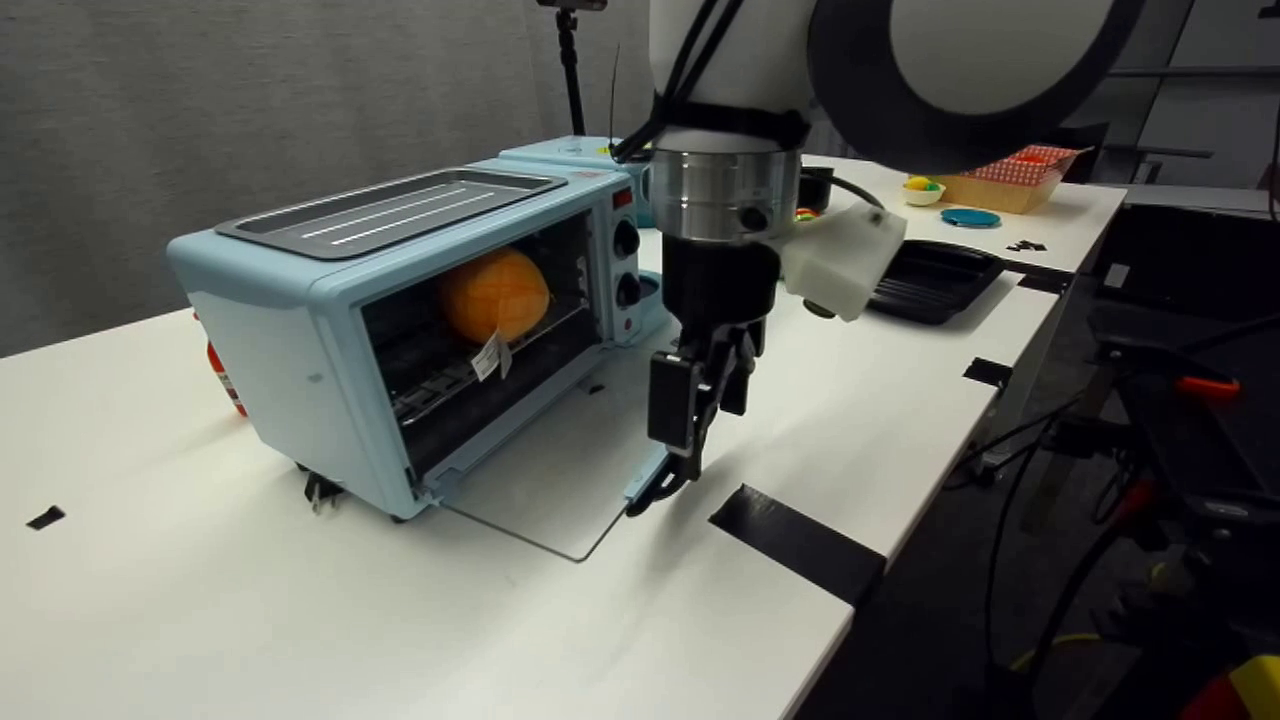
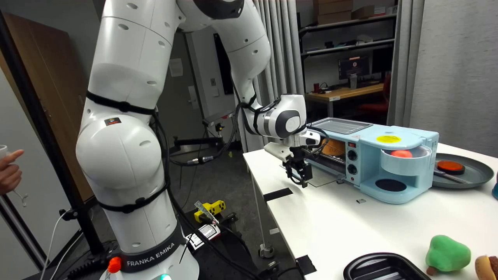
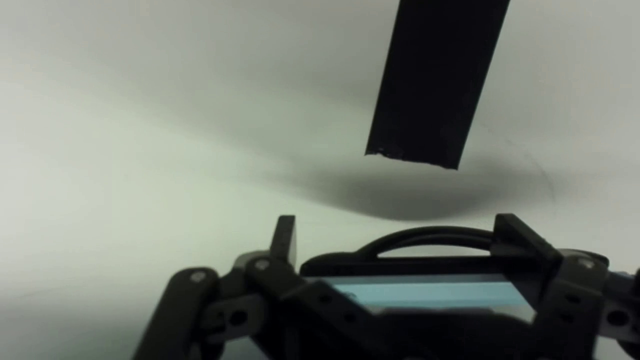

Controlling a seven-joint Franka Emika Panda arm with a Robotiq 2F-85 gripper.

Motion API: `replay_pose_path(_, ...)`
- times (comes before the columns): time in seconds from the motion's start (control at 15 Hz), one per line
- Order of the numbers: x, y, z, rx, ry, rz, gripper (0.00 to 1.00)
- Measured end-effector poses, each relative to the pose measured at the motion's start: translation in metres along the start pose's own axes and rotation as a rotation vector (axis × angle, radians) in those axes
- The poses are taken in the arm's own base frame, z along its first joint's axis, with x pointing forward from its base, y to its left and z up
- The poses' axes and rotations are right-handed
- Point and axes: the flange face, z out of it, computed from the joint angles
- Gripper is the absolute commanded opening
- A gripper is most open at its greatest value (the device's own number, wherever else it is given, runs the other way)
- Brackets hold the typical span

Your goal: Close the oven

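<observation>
In an exterior view, the oven (image 1: 270, 340) stands on the bench (image 1: 480, 630), its glass door (image 1: 560, 450) dropped outward toward the bench's edge. A round orange object (image 1: 497, 297) with a white tag (image 1: 490, 356) sits inside, and a grey tray (image 1: 400, 212) lies on top. The fingers (image 1: 686, 464) point down at the outer edge of the door, right at the dark handle (image 1: 655, 495). A strip of black tape (image 1: 800, 545) lies on the bench nearby.

In an exterior view, the arm (image 2: 253, 54) reaches out and down to the front of the oven, hiding part of it. Beside the knobs (image 2: 352, 155), a round red-orange item (image 2: 401, 154) shows in the oven's rounded end section. A dark round pan (image 2: 481, 171) rests just beyond that end; a green soft toy (image 2: 447, 254) and a black tray (image 2: 389, 270) lie well apart from the oven.

In the wrist view, the fingers are spread wide, with part of the handle lying across the gap between them. One finger overlaps the handle; whether it touches, I cannot tell. A light-blue strip (image 3: 435, 293) of the door runs alongside the handle.
</observation>
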Motion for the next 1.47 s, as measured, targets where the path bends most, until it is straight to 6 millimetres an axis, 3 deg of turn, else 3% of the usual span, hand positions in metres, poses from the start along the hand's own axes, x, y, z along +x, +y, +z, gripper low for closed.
replay_pose_path(0.8,-0.002,-0.018,-0.083,0.025,0.133,-0.042,1.00)
replay_pose_path(1.47,0.003,-0.038,-0.112,0.040,0.192,-0.082,1.00)
